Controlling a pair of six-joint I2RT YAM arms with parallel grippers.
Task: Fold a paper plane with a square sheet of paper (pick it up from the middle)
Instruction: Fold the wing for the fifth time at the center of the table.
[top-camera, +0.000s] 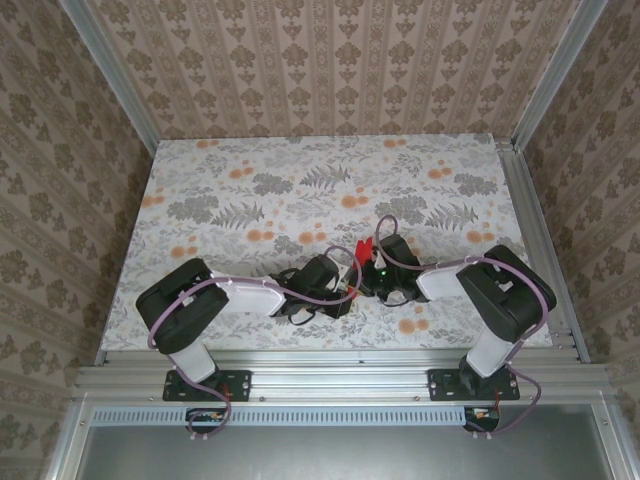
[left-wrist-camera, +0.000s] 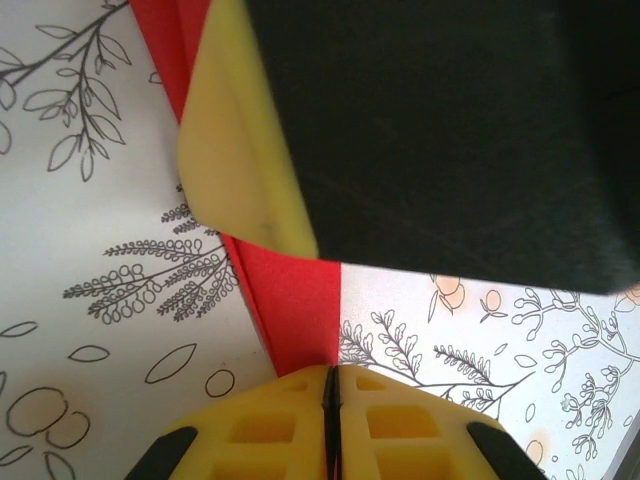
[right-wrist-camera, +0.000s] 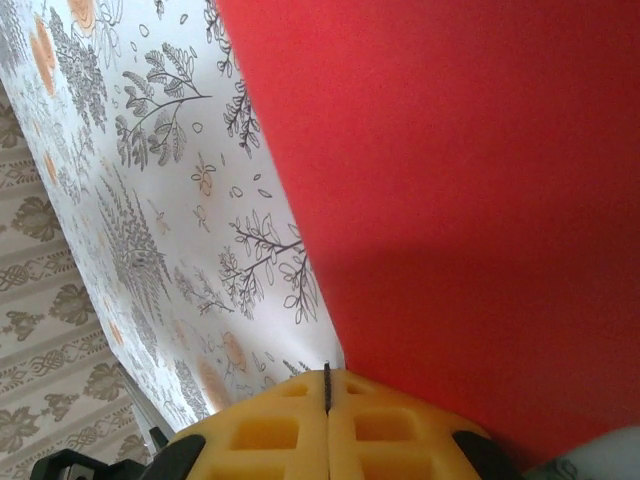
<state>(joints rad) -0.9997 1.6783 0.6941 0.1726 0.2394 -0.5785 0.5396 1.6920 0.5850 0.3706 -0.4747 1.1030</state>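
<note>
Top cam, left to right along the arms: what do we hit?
left arm → left gripper → red paper → right gripper → right arm

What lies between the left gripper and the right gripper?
The red sheet of paper runs from the left gripper to the right gripper; the left wrist view shows it.
</note>
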